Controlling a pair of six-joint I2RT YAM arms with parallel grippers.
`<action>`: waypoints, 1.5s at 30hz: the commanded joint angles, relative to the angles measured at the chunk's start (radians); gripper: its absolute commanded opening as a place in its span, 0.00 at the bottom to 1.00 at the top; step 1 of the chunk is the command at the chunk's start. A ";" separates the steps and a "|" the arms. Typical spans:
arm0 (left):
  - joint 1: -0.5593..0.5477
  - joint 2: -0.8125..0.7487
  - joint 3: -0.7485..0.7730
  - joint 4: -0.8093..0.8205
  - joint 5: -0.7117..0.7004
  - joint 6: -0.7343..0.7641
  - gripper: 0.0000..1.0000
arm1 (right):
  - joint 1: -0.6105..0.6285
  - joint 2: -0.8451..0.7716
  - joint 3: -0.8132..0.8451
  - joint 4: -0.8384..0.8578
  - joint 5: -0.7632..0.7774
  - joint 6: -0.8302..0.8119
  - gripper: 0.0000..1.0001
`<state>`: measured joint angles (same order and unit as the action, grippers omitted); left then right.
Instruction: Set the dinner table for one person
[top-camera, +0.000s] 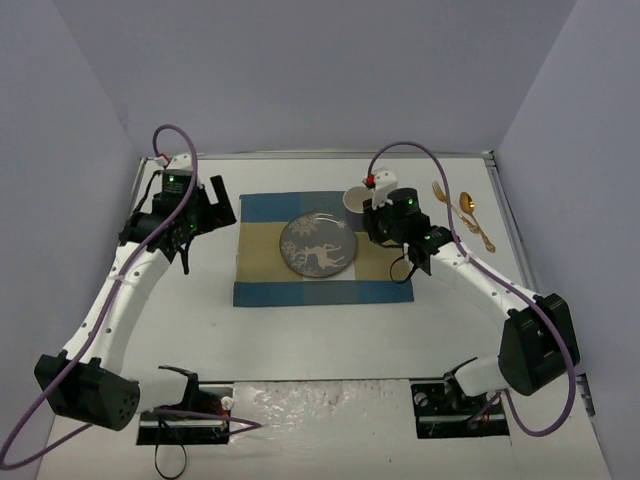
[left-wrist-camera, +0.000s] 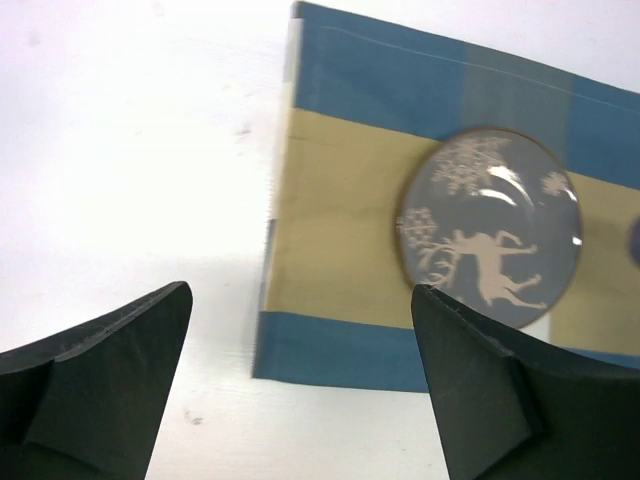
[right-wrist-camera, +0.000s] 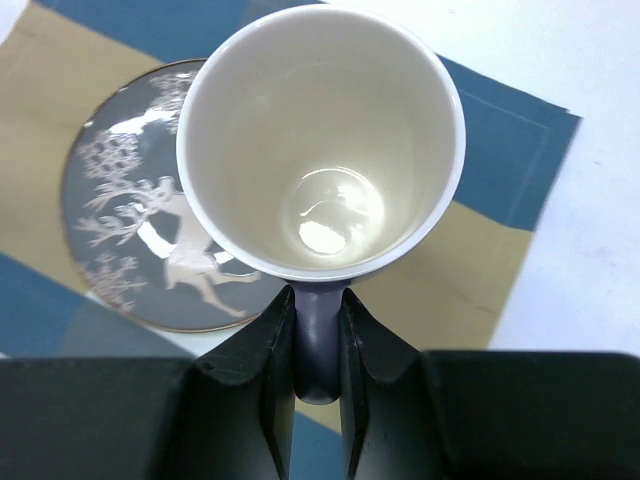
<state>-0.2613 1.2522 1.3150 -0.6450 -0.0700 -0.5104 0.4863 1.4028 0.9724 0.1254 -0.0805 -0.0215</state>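
Right wrist view: the right end effector (right-wrist-camera: 318, 310) is closed on the dark handle (right-wrist-camera: 318, 345) of a mug (right-wrist-camera: 320, 150), one finger pressed against each side of it. The mug sits straight ahead of the fingers, mouth up. Its white inside is bare down to the shiny bottom. Its base rests on nothing.

Below and to the left of this end effector lies a grey plate (right-wrist-camera: 140, 220) printed with a white deer and snowflakes. It holds no food. The plate rests on a blue and tan checked placemat (right-wrist-camera: 480, 270), which also spreads under the mug.

In the top external view, a gold fork (top-camera: 480, 228) and a gold spoon (top-camera: 466, 204) lie on the white tabletop (top-camera: 300, 340). They are just to the right of the right end effector and off the placemat.

The left end effector (top-camera: 205, 228) is open, its two dark fingers (left-wrist-camera: 110, 370) spread wide and gripping nothing. It hangs over bare tabletop, with the placemat's left edge just ahead of it and the plate farther ahead to its right.

The tabletop lies beneath both end effectors and carries everything but the mug, with pale lilac walls around it.
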 joint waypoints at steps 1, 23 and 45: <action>0.084 -0.101 -0.061 0.084 0.056 0.130 0.94 | -0.116 -0.001 0.083 0.164 -0.138 -0.075 0.00; 0.142 -0.158 -0.281 0.187 0.087 0.220 0.97 | -0.379 0.344 0.237 0.317 -0.405 -0.236 0.00; 0.157 -0.145 -0.283 0.193 0.113 0.224 0.97 | -0.385 0.470 0.211 0.384 -0.369 -0.231 0.12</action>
<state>-0.1145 1.1202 0.9962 -0.5163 0.0292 -0.2985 0.1099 1.9205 1.1698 0.3816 -0.4522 -0.2395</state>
